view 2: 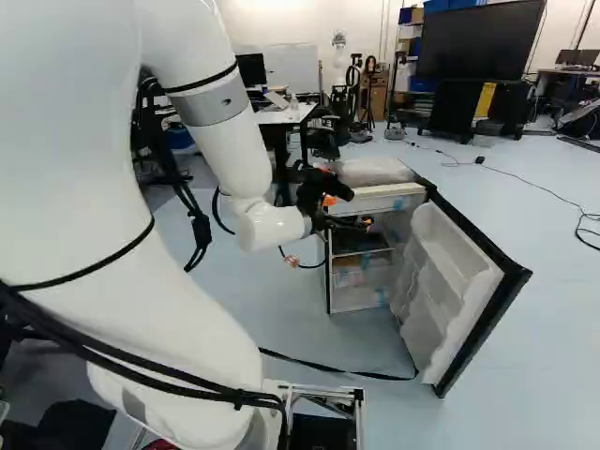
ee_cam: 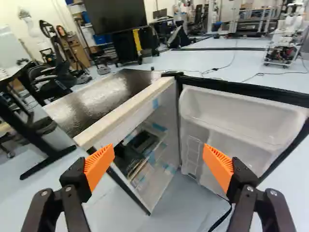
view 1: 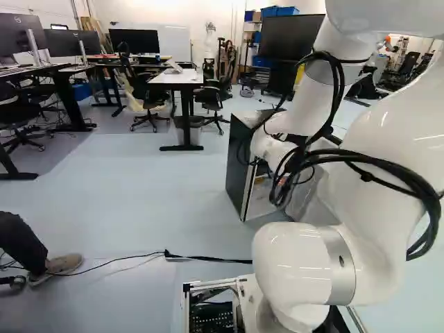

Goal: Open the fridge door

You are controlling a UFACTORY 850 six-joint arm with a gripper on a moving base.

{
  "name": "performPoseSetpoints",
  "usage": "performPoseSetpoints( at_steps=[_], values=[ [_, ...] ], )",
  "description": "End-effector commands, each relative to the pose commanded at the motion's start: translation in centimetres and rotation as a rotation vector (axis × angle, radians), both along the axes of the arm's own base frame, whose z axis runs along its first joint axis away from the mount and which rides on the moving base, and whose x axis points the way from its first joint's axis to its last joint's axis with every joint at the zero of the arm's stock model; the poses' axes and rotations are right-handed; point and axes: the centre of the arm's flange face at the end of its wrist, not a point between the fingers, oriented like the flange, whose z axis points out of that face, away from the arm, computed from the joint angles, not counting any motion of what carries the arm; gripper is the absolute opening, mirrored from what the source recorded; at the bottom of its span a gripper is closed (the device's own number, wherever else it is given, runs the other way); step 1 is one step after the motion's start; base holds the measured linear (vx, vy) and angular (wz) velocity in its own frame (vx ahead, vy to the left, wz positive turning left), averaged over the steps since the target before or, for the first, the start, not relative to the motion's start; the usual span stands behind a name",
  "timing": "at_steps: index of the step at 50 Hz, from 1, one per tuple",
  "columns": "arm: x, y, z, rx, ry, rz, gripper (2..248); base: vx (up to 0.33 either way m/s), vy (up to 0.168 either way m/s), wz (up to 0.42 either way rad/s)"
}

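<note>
A small black fridge point(view 2: 370, 267) stands on the floor ahead of the arm, its white inside with shelves showing. Its door point(view 2: 453, 286) is swung wide out to the right side in the right base view, inner bins facing the arm. In that view my gripper point(view 2: 354, 208) is at the front upper left of the fridge. Seen from the wrist, the gripper point(ee_cam: 158, 162) has its orange-padded fingers spread wide with nothing held between them. The fridge body point(ee_cam: 145, 140) and the open door point(ee_cam: 241, 123) lie ahead of the fingers, apart from them.
A cable point(view 2: 323, 367) runs over the floor before the fridge. Beyond the fridge stand a white desk point(view 1: 177, 78) and chairs. A person's shoe point(view 1: 64, 264) rests on the floor at the left of the left base view. Another robot point(ee_cam: 285, 36) stands far off.
</note>
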Motion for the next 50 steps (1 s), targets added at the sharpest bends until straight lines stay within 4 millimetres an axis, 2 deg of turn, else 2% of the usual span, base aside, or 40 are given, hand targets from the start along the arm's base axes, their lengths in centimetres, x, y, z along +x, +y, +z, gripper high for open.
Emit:
performPoseSetpoints(
  at_steps=[26, 50],
  values=[
    [-2.7, 5.1, 0.3, -0.056, 0.026, 0.314, 247, 0.000, 0.000, 0.000],
    [-4.8, 8.0, 0.1, -0.100, 0.042, 0.506, 247, 0.000, 0.000, 0.000]
  ],
)
